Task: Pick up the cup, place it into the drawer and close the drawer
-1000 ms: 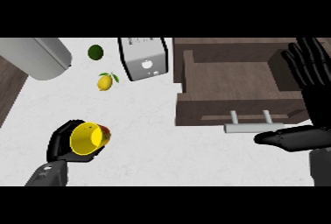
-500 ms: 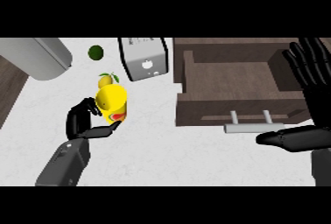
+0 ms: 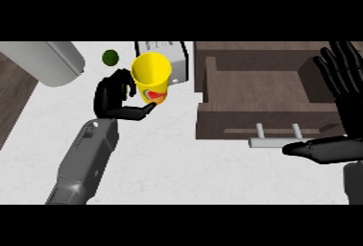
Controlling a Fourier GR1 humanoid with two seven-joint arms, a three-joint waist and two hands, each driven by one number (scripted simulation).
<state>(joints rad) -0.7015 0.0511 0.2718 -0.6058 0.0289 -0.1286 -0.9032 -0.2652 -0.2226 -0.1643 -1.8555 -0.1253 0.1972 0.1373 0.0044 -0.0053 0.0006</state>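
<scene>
I had the left hand [image 3: 117, 98] curled round the yellow cup [image 3: 151, 77], held above the worktop [image 3: 177, 163] with its mouth tipped up, and the open drawer [image 3: 255, 93] lay off to that hand's right.

Grey forearms [image 3: 81, 161], black jointed left hand [image 3: 113, 98].

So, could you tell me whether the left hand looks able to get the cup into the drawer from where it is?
Probably yes. The left hand holds the cup above the counter, just left of the open drawer, and nothing stands between them.
</scene>
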